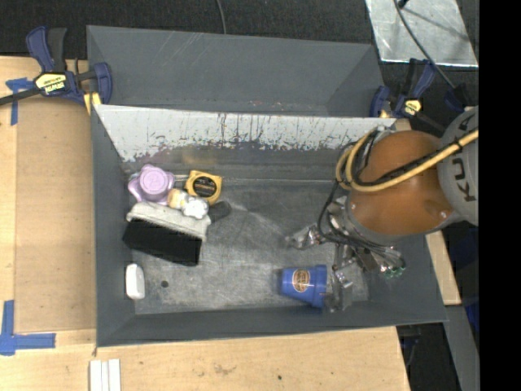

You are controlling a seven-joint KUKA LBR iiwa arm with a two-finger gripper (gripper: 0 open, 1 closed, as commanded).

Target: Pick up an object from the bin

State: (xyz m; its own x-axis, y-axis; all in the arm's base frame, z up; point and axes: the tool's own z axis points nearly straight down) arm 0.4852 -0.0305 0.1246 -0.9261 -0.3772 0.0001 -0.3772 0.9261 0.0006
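Plainly the small blue can [301,283] lies on its side near the front wall of the bin [244,318], long axis running across the view, its right-hand end just against the gripper [339,290], whose opening I cannot tell.

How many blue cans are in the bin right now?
1. A blue can lies on its side near the bin's front wall, right of centre, beside the gripper. The arm covers part of the right side, so another could be hidden there.
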